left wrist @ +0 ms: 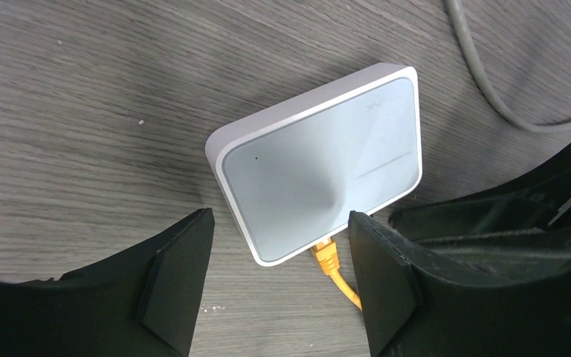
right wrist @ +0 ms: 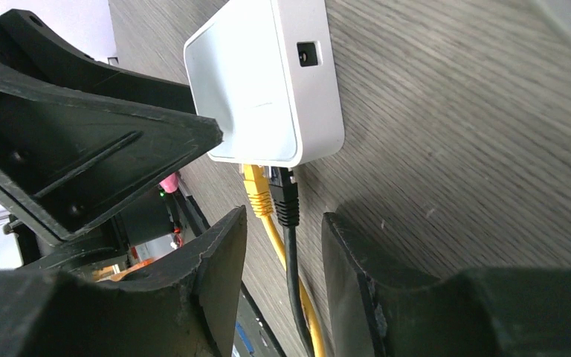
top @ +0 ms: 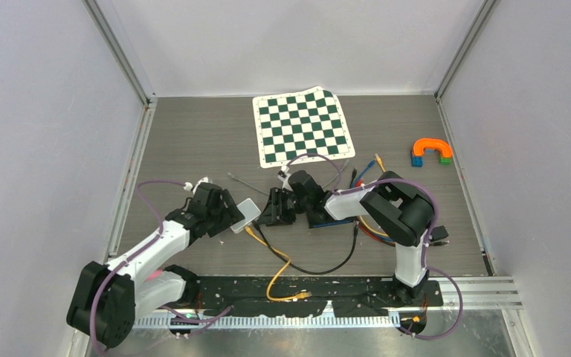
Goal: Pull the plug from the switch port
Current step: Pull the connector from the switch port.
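The white switch [top: 247,214] lies flat on the table between my two grippers. A yellow plug [right wrist: 256,190] and a black plug [right wrist: 286,195] sit side by side in its ports. My left gripper [left wrist: 279,279] is open, its jaws either side of the switch's near corner [left wrist: 320,163] without touching it; the yellow plug [left wrist: 328,256] shows just inside the right finger. My right gripper [right wrist: 282,253] is open, and the black and yellow cables run between its fingers just below the plugs.
A green-and-white chessboard mat [top: 303,126] lies at the back. An orange arch on coloured blocks [top: 431,151] sits at the right. Loose cables [top: 364,178] lie by the right arm. The yellow cable [top: 279,271] and black cable [top: 327,264] trail toward the near edge.
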Robot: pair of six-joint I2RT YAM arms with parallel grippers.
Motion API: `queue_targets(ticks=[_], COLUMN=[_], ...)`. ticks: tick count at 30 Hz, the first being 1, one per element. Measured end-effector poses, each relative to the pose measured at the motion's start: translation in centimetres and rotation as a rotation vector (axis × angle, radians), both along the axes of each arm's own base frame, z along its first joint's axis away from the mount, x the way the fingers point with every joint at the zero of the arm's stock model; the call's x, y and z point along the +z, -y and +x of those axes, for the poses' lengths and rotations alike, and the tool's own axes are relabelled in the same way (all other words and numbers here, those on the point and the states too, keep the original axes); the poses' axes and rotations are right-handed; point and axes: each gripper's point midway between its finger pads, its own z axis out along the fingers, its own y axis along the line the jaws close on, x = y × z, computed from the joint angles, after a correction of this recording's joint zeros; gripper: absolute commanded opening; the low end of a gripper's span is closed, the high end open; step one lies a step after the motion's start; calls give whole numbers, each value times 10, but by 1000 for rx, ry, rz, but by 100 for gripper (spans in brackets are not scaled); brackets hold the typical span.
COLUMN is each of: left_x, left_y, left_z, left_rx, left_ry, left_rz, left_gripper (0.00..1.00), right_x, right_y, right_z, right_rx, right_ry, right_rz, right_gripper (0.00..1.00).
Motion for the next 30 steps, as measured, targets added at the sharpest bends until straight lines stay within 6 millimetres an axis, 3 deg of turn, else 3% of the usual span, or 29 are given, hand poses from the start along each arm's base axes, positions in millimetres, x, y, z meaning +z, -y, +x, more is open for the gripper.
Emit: queue_targets(ticks=[4, 15, 21, 24, 30], left_x=[-5, -5, -5, -4, -3], left_y=[-2, 2, 0, -1, -3], left_z=[4, 16, 18, 18, 19], left_rx=[8, 15, 20, 20, 24], left_ry=[-9, 9, 17, 20, 28], left_rz=[17, 4, 16, 20, 28], left_gripper=[55, 50, 49, 49, 48], right_x=[-1, -4, -9, -12, -12], right_y=[-5, -14, -16, -14, -15], right_z=[-2, 1, 3, 3, 5], right_rx=[8, -19, -34, -38, -7], right_ry=[-13, -64, -81, -84, -58], right_rz=[7, 30, 18, 6, -19], right_gripper=[48, 40, 23, 7, 5])
